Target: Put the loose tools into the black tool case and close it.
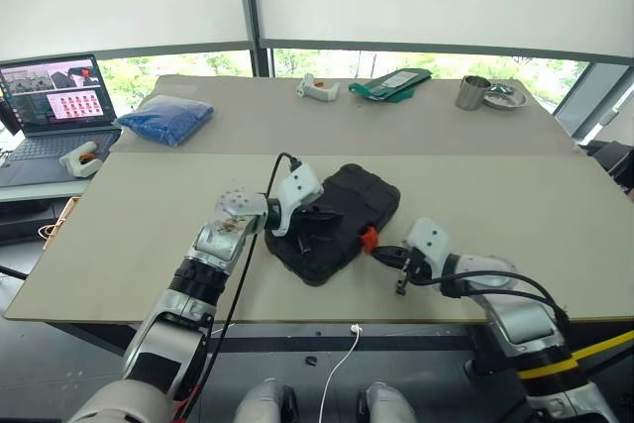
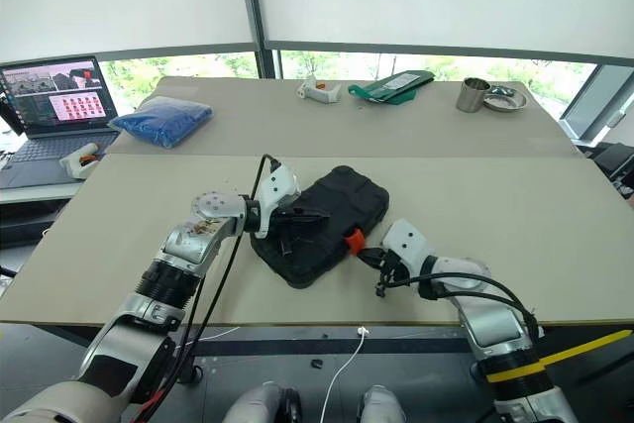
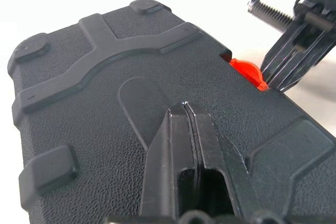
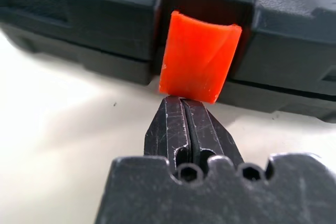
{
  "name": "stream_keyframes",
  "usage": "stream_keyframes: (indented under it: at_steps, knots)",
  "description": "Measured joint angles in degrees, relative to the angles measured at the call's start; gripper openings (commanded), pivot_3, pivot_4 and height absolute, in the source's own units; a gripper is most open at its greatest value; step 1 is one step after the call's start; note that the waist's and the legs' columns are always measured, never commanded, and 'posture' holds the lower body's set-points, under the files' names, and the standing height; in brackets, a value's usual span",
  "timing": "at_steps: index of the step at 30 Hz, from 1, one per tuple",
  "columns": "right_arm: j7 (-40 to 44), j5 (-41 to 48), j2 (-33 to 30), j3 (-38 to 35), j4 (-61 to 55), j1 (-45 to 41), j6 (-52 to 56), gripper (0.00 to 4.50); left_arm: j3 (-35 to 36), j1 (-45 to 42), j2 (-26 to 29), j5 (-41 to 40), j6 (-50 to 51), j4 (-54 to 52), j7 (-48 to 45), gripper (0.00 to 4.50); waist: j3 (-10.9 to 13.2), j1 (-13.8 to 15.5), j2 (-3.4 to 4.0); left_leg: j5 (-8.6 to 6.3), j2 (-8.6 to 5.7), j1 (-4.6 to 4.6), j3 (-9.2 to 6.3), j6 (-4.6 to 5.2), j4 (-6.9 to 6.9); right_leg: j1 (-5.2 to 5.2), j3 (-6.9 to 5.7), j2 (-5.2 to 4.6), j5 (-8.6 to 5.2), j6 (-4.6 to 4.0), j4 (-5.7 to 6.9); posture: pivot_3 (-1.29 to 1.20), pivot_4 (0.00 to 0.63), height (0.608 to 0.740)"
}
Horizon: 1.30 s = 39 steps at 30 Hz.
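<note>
The black tool case (image 1: 357, 195) lies with its lid down on the near table, set at a slant. My left gripper (image 1: 332, 215) is shut, its tips pressed on the lid (image 3: 105, 77). The case's orange latch (image 4: 199, 56) sticks out from the front edge. My right gripper (image 4: 184, 100) is shut with its tips touching the latch's lower edge. In the head view this right gripper (image 1: 380, 252) sits just right of the latch (image 1: 369, 238). The loose tools are on the far table and by the laptop.
A blue bag (image 1: 166, 118) lies at the back left beside a laptop (image 1: 59, 106) on a side desk. On the far table are a white tool (image 1: 317, 88), a green packet (image 1: 391, 83) and a metal cup (image 1: 474, 92). The table's front edge runs close below the case.
</note>
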Motion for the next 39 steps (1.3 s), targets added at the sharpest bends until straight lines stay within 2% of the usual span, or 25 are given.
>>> stream_keyframes:
  at_steps: [11, 25, 32, 35, 39]
  knots:
    - [-0.5, 2.32, -0.42, -2.29, -2.73, 1.8, 1.77, 0.0, -0.01, 0.21, -0.23, 0.0, 0.09, -0.35, 0.1, 0.04, -0.05, 0.43, 0.0, -0.05, 0.0, 0.0, 0.01, 0.05, -0.05, 0.04, -0.02, 0.01, -0.01, 0.04, -0.28, 0.0, 0.15, 0.74]
    - [-1.58, 1.18, 5.58, -1.85, 8.54, -2.7, -1.46, 0.0, 0.0, 0.17, 0.25, 0.04, 0.16, 0.15, 0.13, 0.04, -0.18, -0.35, -0.05, -0.02, 0.05, 0.04, 0.02, -0.03, -0.05, 0.04, -0.02, 0.03, 0.07, -0.05, -0.26, 0.0, 0.15, 0.74]
    - [-1.7, -0.01, 7.75, -0.72, 10.21, -3.31, -1.44, 0.0, -0.01, 0.17, 0.29, 0.04, 0.19, 0.14, 0.05, 0.04, -0.2, -0.26, -0.01, -0.03, 0.05, 0.04, 0.03, -0.03, -0.07, 0.02, -0.02, 0.02, 0.08, -0.06, -0.28, 0.0, 0.15, 0.74]
    - [-1.56, -0.02, 7.59, -0.61, 9.86, -3.48, -0.6, 0.0, -0.01, 0.16, 0.29, 0.05, 0.2, 0.18, 0.02, 0.04, -0.2, -0.28, -0.01, -0.04, 0.05, 0.04, 0.03, -0.04, -0.08, 0.01, -0.01, 0.02, 0.08, -0.06, -0.28, 0.0, 0.15, 0.74]
    - [-0.2, 0.07, 4.32, -0.07, 5.16, -3.33, 3.85, 0.0, -0.08, -0.09, -0.14, 0.15, -0.16, 0.6, -0.43, 0.04, -0.22, -0.16, 0.02, -0.06, 0.04, 0.03, 0.03, -0.04, -0.12, 0.01, 0.0, -0.02, 0.07, -0.06, -0.33, 0.0, 0.15, 0.74]
